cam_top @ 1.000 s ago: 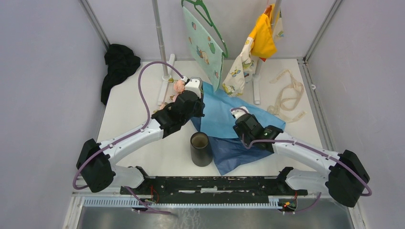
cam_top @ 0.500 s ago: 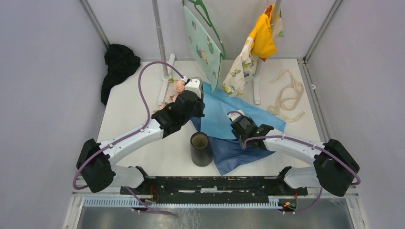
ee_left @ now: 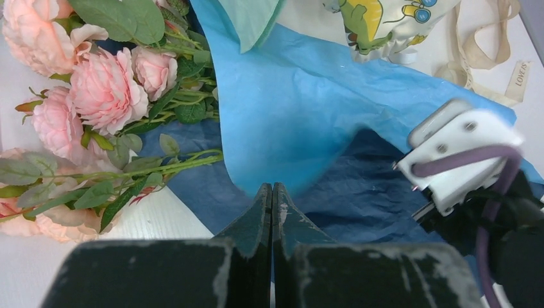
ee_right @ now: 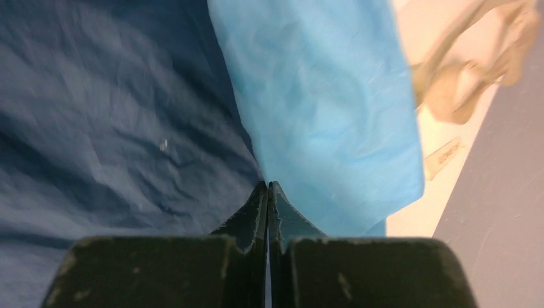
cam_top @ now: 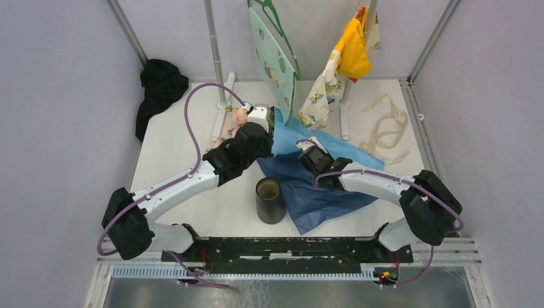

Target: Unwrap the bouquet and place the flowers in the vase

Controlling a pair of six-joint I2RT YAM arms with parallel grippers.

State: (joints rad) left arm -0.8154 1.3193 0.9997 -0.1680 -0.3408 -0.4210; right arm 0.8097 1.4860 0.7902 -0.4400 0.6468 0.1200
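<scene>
Overhead overview; two close wrist views over blue paper (ee_left: 301, 115)

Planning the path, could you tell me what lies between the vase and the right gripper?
Dark-blue paper lies between vase and right gripper, in the top view.

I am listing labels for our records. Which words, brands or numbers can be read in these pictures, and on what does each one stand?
"LOVE IS": printed on the cream ribbon, seen in the left wrist view.
A print on the same ribbon in the right wrist view: too blurred to read.
No other text can be read.
</scene>
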